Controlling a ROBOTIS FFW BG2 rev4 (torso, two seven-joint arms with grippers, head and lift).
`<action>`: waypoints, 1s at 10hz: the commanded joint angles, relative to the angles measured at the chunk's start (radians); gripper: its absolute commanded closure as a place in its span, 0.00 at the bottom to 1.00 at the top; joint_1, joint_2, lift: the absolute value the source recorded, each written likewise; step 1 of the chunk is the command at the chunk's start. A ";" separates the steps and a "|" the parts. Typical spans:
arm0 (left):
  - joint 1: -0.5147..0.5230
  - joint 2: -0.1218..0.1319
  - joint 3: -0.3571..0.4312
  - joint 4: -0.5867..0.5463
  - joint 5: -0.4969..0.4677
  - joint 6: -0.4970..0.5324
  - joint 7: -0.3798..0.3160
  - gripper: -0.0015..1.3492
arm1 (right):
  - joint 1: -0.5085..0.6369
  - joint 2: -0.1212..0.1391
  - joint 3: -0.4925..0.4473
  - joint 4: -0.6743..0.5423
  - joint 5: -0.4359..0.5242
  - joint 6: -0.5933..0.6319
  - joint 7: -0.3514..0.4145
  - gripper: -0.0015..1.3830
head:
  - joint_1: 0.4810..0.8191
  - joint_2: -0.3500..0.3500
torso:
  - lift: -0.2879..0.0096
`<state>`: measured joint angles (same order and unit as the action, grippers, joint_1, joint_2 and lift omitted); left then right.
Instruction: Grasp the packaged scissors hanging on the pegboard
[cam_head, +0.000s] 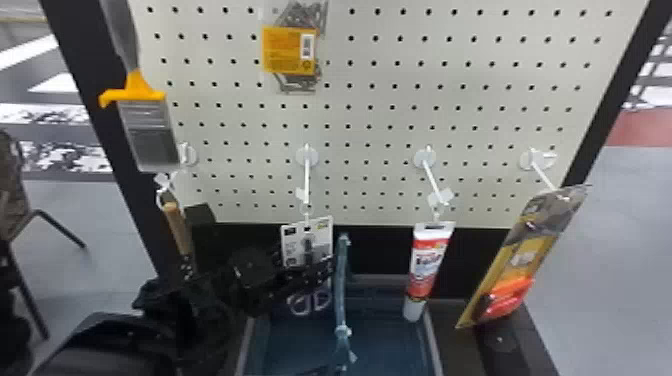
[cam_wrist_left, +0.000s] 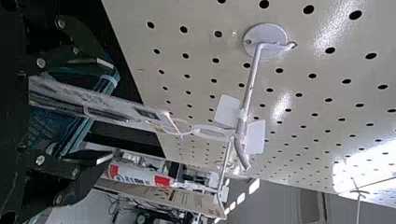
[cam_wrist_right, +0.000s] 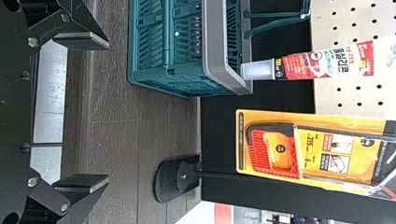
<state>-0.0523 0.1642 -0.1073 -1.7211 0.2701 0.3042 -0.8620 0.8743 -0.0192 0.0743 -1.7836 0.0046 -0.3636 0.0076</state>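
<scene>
Packaged scissors (cam_head: 306, 240), one card: we are viewing them hanging below a white hook (cam_head: 306, 175) by a white tie (cam_wrist_left: 205, 131), silver handles (cam_head: 310, 302) lowermost. Left gripper (cam_head: 320, 270), black: in the head view we are finding it at the card's lower part, and in the left wrist view we are seeing its two fingers (cam_wrist_left: 95, 158) standing apart, the card lying between them, unclamped. Right gripper (cam_wrist_right: 108, 111), black: in the right wrist view we are noting its fingers standing wide apart, holding nothing between them.

Basket, teal with grey rim (cam_head: 431, 332): we are listing it below the hanging goods, on a dark wood-grained surface (cam_wrist_right: 112, 98); its handle (cam_head: 341, 285) is rising just right of the card in the head view.

Tube (cam_head: 426, 262), red and white, cap down: we are placing it on the next hook to the right. Saw pack (cam_head: 525, 255), yellow with an orange-red grip: we are recording it farthest right, tilted in the head view. Wood-handled tool (cam_head: 176, 227): we are seeing it left of the scissors. Brush (cam_head: 150, 132), yellow-collared: we are cataloguing it above that tool. Hardware packet (cam_head: 290, 50), orange label: we are seeing it high on the pale pegboard (cam_head: 390, 112). Chair (cam_head: 15, 200): we are glimpsing it beyond, at the left edge.
</scene>
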 joint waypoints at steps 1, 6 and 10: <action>0.003 0.001 -0.008 -0.001 -0.012 -0.030 0.003 0.84 | 0.000 0.001 0.001 0.000 0.000 0.000 0.000 0.20 | 0.20 0.50 | 0.63; 0.012 0.001 -0.015 -0.001 -0.008 -0.073 0.017 0.88 | 0.002 0.004 -0.001 0.003 0.000 0.000 0.000 0.20 | 0.20 0.50 | 0.63; 0.014 0.001 -0.015 -0.001 0.000 -0.060 0.017 0.88 | 0.002 0.004 0.001 0.003 0.000 0.000 0.000 0.20 | 0.20 0.50 | 0.63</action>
<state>-0.0381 0.1666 -0.1227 -1.7219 0.2702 0.2411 -0.8452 0.8761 -0.0153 0.0741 -1.7807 0.0046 -0.3636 0.0076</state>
